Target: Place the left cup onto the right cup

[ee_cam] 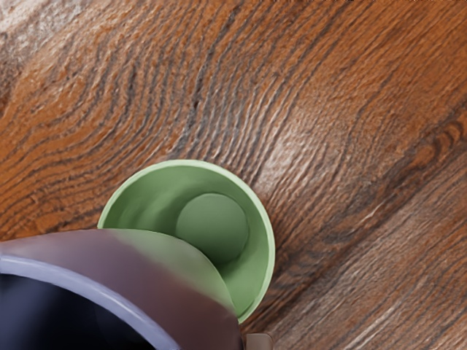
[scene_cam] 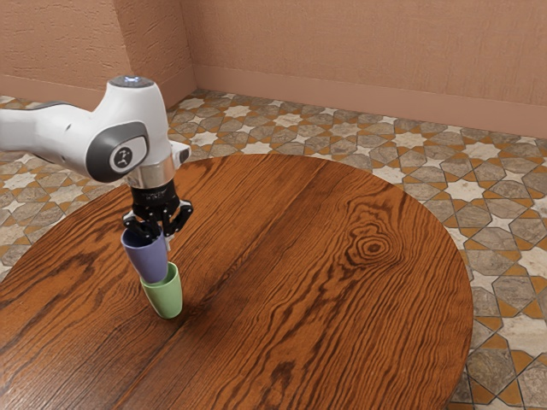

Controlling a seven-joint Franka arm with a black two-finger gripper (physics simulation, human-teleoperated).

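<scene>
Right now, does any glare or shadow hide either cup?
Exterior view: the green cup throws only a soft shadow on the table, and the purple cup in the gripper is evenly lit. Wrist view: a pale sheen streaks the wood beside the green cup, hiding neither.

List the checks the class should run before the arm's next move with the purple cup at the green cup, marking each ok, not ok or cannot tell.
1. Gripper shut on the purple cup at its rim: ok.
2. Green cup mouth up with nothing inside, as the wrist view shows: ok.
3. Purple cup upright: not ok, it is tilted.
4. Purple cup's base inside the green cup's mouth: cannot tell; in the exterior view its lower end meets the green rim.
5. Table near the green cup free of other things: ok.
</scene>
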